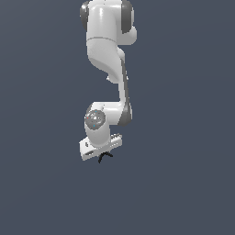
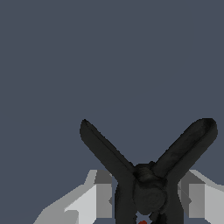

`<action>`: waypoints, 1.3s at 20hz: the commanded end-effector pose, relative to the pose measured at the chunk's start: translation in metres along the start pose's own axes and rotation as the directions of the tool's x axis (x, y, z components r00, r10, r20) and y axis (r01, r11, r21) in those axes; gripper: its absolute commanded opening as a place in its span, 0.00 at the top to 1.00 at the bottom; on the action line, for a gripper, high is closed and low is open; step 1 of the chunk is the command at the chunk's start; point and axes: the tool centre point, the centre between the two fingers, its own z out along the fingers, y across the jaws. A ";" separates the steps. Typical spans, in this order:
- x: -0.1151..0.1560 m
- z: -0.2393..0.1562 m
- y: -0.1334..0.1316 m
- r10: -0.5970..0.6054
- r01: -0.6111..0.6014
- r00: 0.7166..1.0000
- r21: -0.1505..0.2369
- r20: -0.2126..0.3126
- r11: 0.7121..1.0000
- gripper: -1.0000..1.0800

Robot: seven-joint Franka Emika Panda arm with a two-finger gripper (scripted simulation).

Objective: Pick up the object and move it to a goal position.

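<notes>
The black pronged object (image 2: 146,183) sits clamped between the gripper (image 2: 148,197) fingers, prongs splayed outward.

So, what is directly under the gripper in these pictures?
The black pronged object sits between the gripper's fingers, prongs splayed outward. Below it only plain grey background shows; the object covers the fingertips' contact.

Black object (image 2: 148,183) (red dot, seemingly); white gripper (image 2: 146,199), grey pads (image 2: 103,192).
</notes>
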 end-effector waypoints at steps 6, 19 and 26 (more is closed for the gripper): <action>-0.001 -0.019 0.002 0.000 0.000 1.000 0.000 -0.001 1.000 1.00; -0.006 -0.138 0.012 -0.001 0.001 1.000 0.000 0.000 1.000 1.00; -0.009 -0.221 0.020 -0.001 0.001 1.000 0.000 -0.001 1.000 1.00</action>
